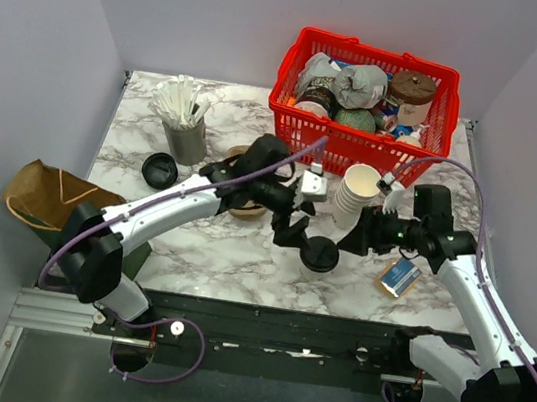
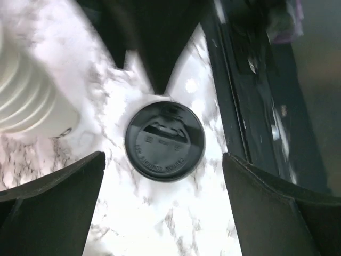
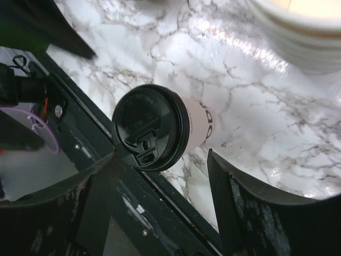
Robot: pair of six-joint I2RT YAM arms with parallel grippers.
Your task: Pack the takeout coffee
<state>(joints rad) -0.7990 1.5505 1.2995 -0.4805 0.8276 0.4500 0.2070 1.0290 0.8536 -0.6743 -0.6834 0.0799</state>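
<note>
cup: lidded cup [image 1: 319, 256] stood on desk [image 1: 219, 264], just in front of cup stack [image 1: 357, 196] | left gripper [image 2: 162, 157]: jaws spread wide, front-left of stack | right gripper [image 3: 162, 154]: jaws spread, front-right of stack, holding nothing | risk: both arms crowded one cup; a clipped lid could have tipped it off the desk

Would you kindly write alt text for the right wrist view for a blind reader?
A white paper cup with a black lid stands on the marble table near its edge, ahead of the open right end effector. A stack of white cups sits at the upper right.
</note>
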